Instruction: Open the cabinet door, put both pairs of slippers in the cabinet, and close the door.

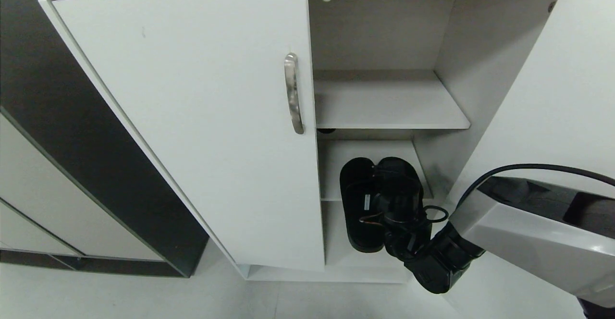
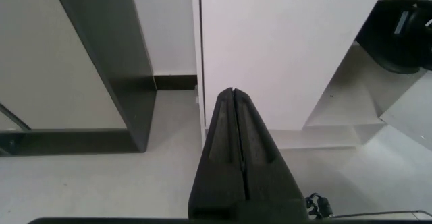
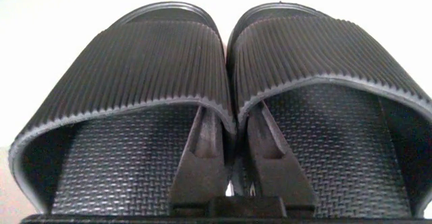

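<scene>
A pair of black slippers is in the lower part of the open white cabinet, toes pointing inward. My right gripper reaches in from the right and is shut on the pair. In the right wrist view one finger sits inside each ribbed slipper, and the gripper pinches their two inner walls together. I cannot tell whether the soles rest on the cabinet floor. My left gripper is shut on nothing, above the floor, back from the left door.
The left door, with a metal handle, is closed or nearly so. The right door stands swung open beside my right arm. A bare shelf spans the cabinet above the slippers. A dark panel flanks the cabinet's left.
</scene>
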Controlling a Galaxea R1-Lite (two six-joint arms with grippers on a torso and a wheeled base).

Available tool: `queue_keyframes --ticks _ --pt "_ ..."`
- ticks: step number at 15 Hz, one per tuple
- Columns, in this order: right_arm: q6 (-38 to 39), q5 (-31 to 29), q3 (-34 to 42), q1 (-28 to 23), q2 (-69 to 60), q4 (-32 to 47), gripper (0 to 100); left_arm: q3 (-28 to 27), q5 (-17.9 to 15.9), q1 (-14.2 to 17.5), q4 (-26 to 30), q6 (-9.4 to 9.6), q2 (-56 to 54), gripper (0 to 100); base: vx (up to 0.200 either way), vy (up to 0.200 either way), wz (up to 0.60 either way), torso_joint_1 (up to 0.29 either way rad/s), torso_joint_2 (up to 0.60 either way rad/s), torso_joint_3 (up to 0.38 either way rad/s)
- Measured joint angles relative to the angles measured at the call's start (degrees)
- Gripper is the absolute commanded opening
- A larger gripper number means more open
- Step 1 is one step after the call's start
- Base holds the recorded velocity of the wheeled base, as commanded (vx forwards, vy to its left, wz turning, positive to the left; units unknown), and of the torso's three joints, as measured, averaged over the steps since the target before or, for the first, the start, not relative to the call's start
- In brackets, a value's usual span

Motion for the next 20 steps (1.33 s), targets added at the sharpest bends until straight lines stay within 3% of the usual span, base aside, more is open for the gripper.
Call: queue_keyframes --ticks 6,14,20 --pt "-0.1 0.3 -10.4 -3.2 4.3 6.0 0 0.0 0.0 0.0 0.0 -0.02 0.0 0 0.0 0.0 0.0 0.0 0.0 0.0" --pt "-0.1 1.8 -34.8 -6.2 10.6 21.7 0 0.0 0.0 0.0 0.0 -0.02 0.0 0 0.0 0.0 0.0 0.0 0.0 0.0" --pt "-0.1 1.9 -40.6 -6.3 12.6 26.0 0 0.0 0.0 0.0 0.0 -0.02 0.0 0 0.0 0.0 0.0 0.0 0.0 0.0"
